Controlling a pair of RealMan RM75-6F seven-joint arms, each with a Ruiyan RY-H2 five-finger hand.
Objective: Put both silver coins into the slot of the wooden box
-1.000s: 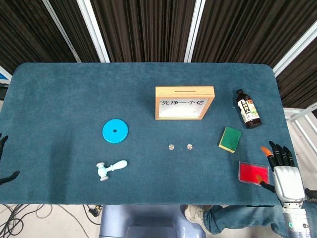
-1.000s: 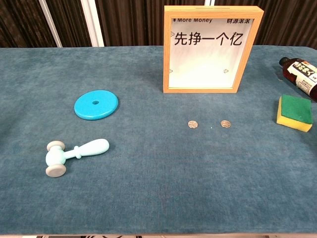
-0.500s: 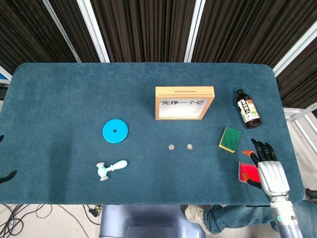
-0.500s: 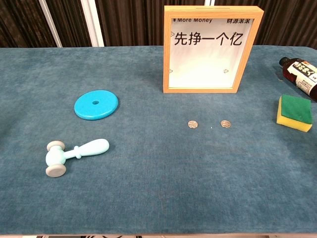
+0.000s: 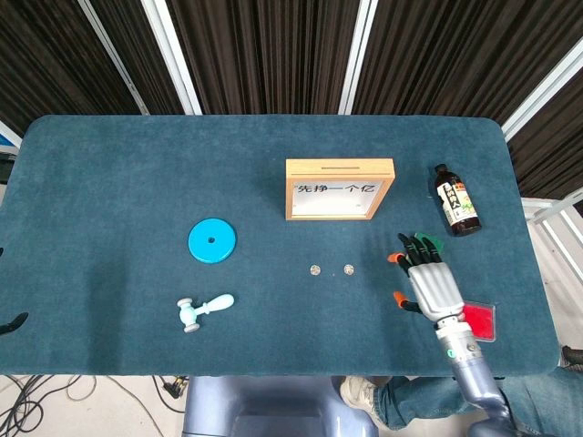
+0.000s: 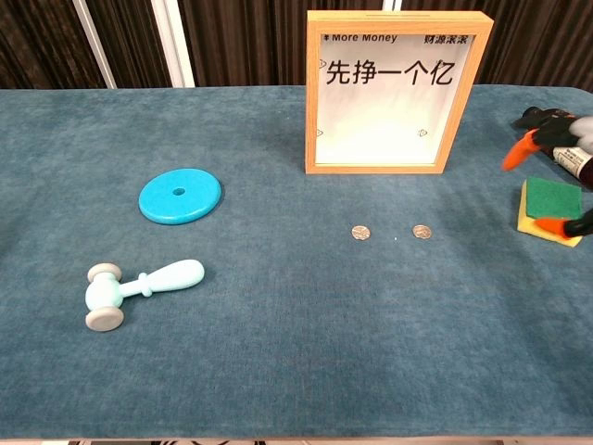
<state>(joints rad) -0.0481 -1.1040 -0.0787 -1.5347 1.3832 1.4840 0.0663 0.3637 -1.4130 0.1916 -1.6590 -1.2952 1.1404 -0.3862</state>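
Two small round silver coins (image 5: 332,269) lie flat before the wooden box (image 5: 340,188); right hand (image 5: 430,284) spread, empty.

I work in what looks like a robot test lab or demo room, not a home. My surface (image 5: 109,182) is a table wrapped in blue-green felt, set with unrelated props: a toy hammer (image 5: 204,310), a blue disc (image 5: 211,240), a sponge (image 6: 550,209), a sauce bottle (image 5: 455,200) and a framed wooden box (image 5: 340,188). Behind it hang dark slatted panels with white posts (image 5: 171,55), and loose cables (image 5: 36,393) trail on the bare floor below.
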